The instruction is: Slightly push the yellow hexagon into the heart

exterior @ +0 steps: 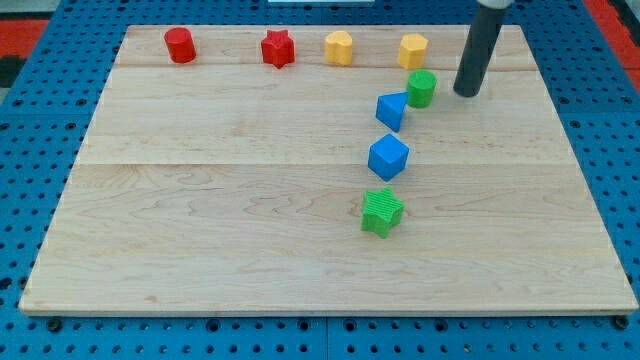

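Note:
The yellow hexagon (412, 50) sits near the view's top edge of the wooden board, right of centre. The yellow heart (339, 47) lies to its left in the same row, with a clear gap between them. My tip (466, 93) rests on the board below and to the right of the hexagon, apart from it. The tip is just right of a green cylinder (421, 88) and does not touch it.
A red cylinder (180, 45) and a red star (278, 48) lie further left in the top row. A blue triangle (391, 109), a blue cube (388, 157) and a green star (381, 212) run downward below the green cylinder. The board (200, 200) lies on a blue pegboard.

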You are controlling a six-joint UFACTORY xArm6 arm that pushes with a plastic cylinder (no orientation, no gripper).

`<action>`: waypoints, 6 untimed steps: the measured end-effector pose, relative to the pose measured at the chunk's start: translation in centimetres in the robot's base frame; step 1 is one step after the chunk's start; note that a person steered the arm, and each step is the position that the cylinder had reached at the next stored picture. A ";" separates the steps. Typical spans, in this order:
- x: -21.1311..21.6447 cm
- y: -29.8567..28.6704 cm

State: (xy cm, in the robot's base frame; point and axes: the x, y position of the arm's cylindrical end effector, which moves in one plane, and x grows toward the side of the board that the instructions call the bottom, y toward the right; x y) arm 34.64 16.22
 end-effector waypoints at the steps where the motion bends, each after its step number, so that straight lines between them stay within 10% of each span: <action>1: -1.7 -3.0; 4: -7.4 5.9; 6: -9.8 -5.5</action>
